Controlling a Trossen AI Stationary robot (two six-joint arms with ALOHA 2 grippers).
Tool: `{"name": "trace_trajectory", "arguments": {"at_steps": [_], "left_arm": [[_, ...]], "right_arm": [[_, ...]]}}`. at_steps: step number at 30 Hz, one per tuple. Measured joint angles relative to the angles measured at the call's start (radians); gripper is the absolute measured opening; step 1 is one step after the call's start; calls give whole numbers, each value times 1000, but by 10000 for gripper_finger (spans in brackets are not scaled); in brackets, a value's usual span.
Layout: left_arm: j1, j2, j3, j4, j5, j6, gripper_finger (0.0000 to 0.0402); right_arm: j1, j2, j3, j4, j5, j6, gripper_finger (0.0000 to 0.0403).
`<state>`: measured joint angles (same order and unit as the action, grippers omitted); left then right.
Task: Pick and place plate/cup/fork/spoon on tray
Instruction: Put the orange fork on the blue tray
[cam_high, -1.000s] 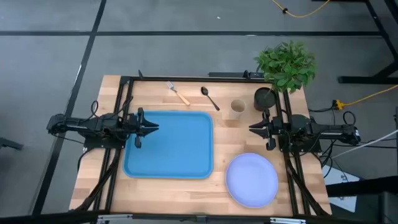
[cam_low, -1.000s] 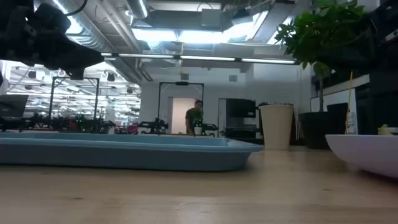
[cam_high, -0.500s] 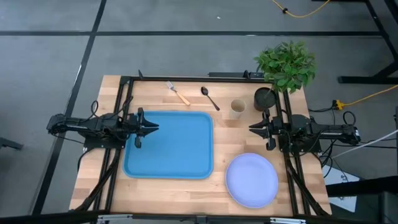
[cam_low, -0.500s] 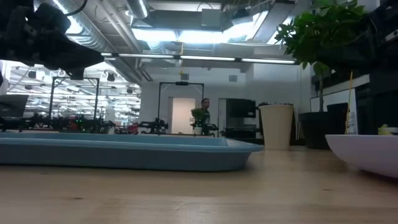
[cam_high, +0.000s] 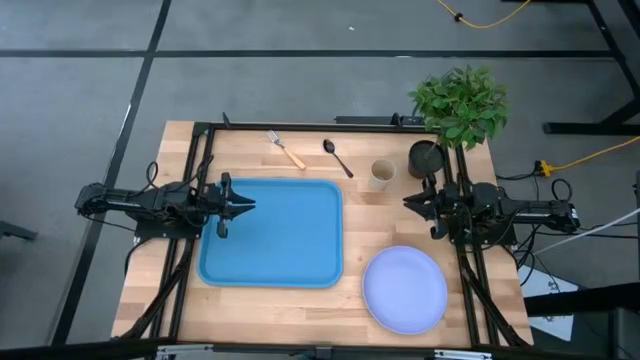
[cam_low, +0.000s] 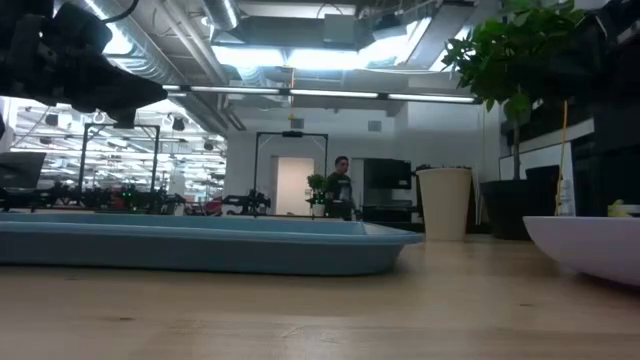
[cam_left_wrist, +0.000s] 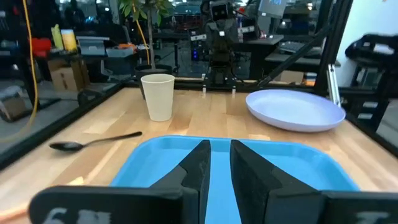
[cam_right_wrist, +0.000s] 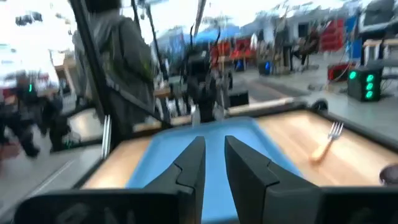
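The blue tray (cam_high: 270, 232) lies flat on the middle of the wooden table. The pale lavender plate (cam_high: 404, 290) rests on the table near the front right. The tan cup (cam_high: 381, 174) stands upright behind the tray's far right corner. The dark spoon (cam_high: 337, 157) and the orange-handled fork (cam_high: 287, 150) lie flat near the far edge. My left gripper (cam_high: 248, 206) hovers level over the tray's left rim, open by a narrow gap (cam_left_wrist: 219, 146). My right gripper (cam_high: 406, 203) hovers right of the tray, between cup and plate, also narrowly open (cam_right_wrist: 214, 143). Neither holds anything.
A black pot (cam_high: 425, 158) with a green plant (cam_high: 460, 100) stands at the far right corner, close behind my right gripper and beside the cup. Dark frame rails (cam_high: 200, 150) run along the table's left, right and far sides. Bare wood (cam_high: 300, 310) shows in front of the tray.
My right gripper has tipped slightly upward and rolled a little without leaving its place. The tray, plate, cup, fork and spoon have stayed where they were.
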<state>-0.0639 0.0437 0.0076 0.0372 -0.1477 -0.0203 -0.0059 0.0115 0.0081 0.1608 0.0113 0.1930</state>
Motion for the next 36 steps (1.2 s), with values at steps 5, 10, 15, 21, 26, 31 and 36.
{"name": "trace_trajectory", "arguments": {"at_steps": [5,10,15,21,26,31,36], "left_arm": [[0,0,0,0,0,6,55],[0,0,0,1,0,35,55],[0,0,0,104,0,48,55],[0,0,0,434,-6,45,55],[0,0,1,570,-155,106,55],[22,66,18,528,-242,129,55],[72,260,128,520,-261,52,55]], "right_arm": [[0,0,0,250,-91,-52,67],[1,0,0,597,-464,-240,67],[21,0,0,792,-812,-378,67],[32,0,0,747,-830,-431,67],[32,0,0,722,-691,-409,67],[32,0,0,720,-551,-465,67],[32,0,0,669,-457,-537,67]]}}
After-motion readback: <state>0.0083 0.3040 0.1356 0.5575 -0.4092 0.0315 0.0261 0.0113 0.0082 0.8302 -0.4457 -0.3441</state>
